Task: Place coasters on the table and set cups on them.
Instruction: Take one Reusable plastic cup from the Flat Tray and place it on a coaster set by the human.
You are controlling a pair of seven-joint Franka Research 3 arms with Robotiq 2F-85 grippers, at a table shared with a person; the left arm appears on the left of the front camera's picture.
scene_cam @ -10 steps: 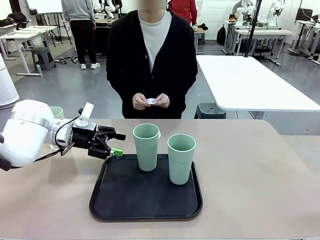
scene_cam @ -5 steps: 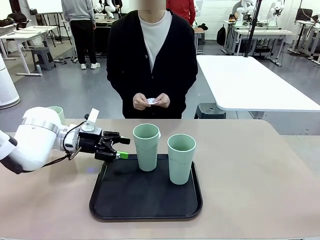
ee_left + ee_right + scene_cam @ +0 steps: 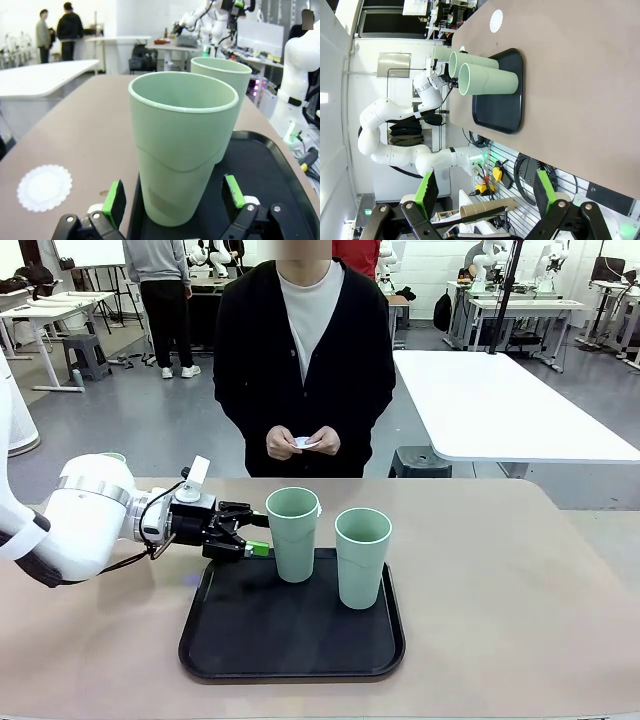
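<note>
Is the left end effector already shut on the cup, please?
No, the left end effector has its green pads standing clear of the cup on either side.

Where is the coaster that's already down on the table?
The coaster lies flat on the table, just outside the black tray on the person's side, next to the cup the open left hand straddles, in the left wrist view.
</note>
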